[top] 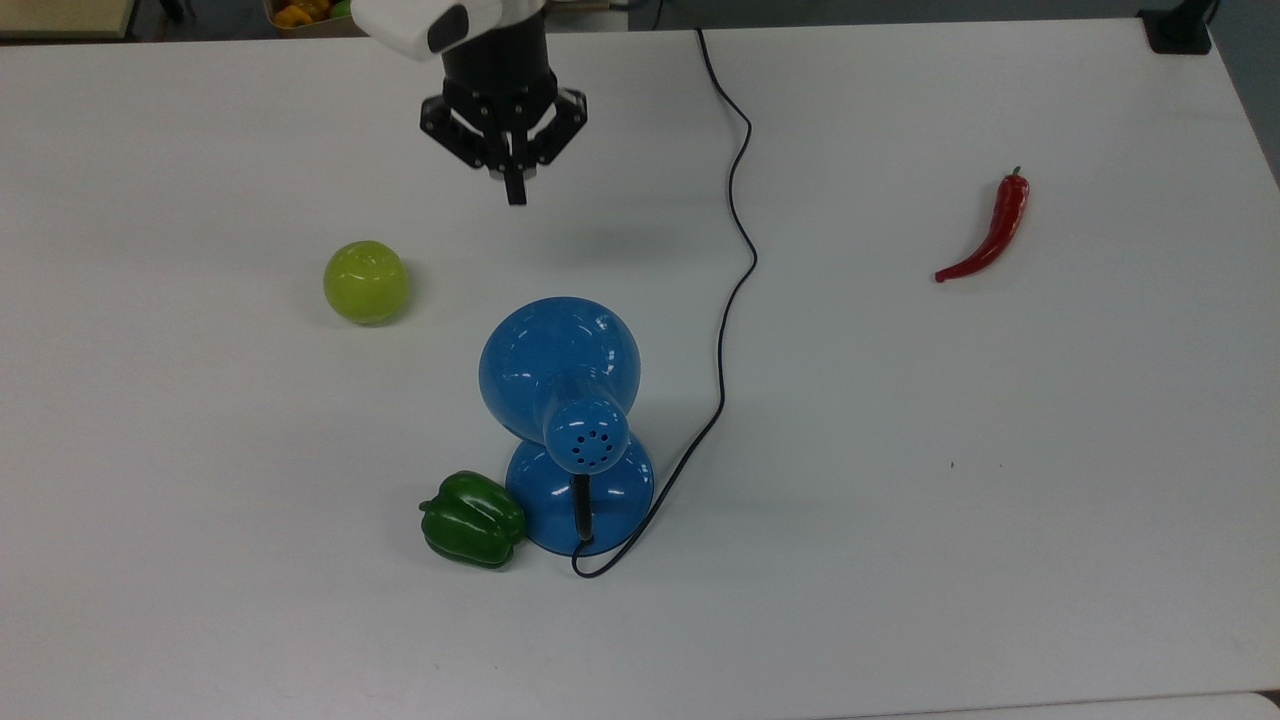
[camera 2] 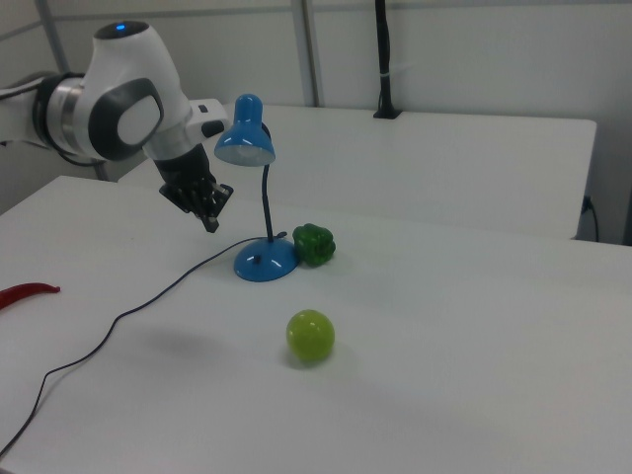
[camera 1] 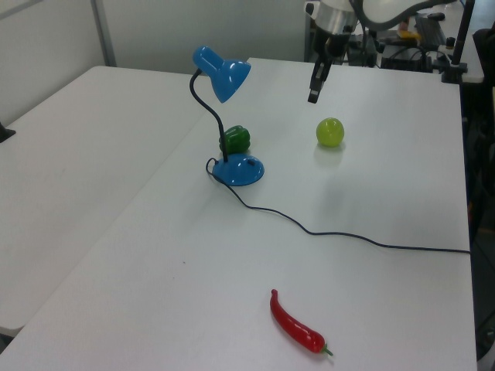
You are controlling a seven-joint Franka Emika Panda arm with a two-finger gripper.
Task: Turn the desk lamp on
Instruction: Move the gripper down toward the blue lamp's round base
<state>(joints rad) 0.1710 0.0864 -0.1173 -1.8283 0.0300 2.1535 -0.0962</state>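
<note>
Green bell pepper (top: 473,533): nearest the top view's bottom edge of the tabletop (top: 1000,500), touching the lamp's base on the top view's left.
Desk lamp (top: 568,400): glossy blue, near the tabletop's middle; round base flat on the surface, black neck curving up, dome shade tilted down and aimed toward the far edge; perforated rear cap faces up in the top view.
Cord (top: 735,250): thin, black; loops out beside the base, then snakes up the top view to the far edge.
Green apple (top: 366,282): alone, well to the top view's left of the shade.
Red chili (top: 988,232): well apart, toward the top view's right edge.
Gripper (top: 515,192): black, on a white arm, raised above the tabletop near the far edge, beyond the shade; fingers pressed together into a single tip, nothing between them.
</note>
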